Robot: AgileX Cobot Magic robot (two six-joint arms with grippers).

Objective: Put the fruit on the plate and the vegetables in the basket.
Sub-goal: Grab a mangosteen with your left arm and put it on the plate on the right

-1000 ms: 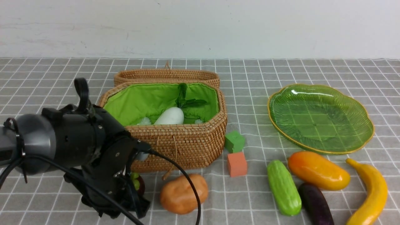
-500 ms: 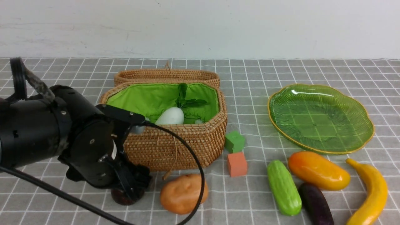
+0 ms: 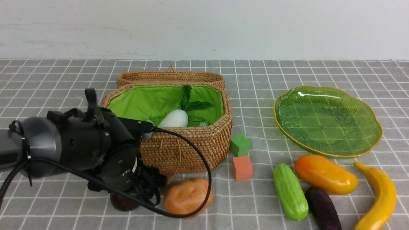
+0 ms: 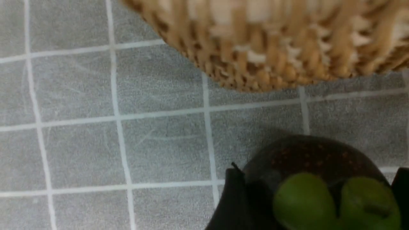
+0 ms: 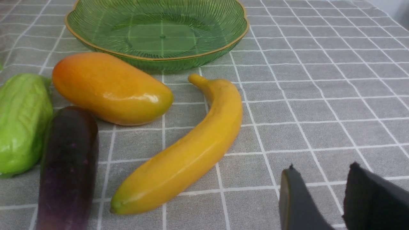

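Observation:
My left arm (image 3: 80, 148) reaches low in front of the basket (image 3: 185, 150). My left gripper (image 4: 318, 171) is closing on the dark-purple mangosteen (image 4: 306, 156), green cap toward the camera; it shows under the arm in the front view (image 3: 123, 203). The radish (image 3: 174, 118) lies in the basket. The potato (image 3: 187, 197) sits just right of the gripper. Cucumber (image 3: 290, 191), mango (image 3: 325, 174), eggplant (image 3: 322, 209) and banana (image 3: 380, 198) lie in front of the empty plate (image 3: 327, 124). My right gripper (image 5: 322, 166) is open and empty, to one side of the banana (image 5: 188, 150).
A green cube (image 3: 239, 144) and an orange cube (image 3: 242, 167) stand between the basket and the cucumber. The basket's lid (image 3: 169, 76) lies open behind it. The basket wall (image 4: 271, 41) is close to my left gripper. A white wall runs along the table's back.
My left wrist rolled and swung upward, then came back down. The mangosteen moved from the basket's front toward the near left. The other items have not moved.

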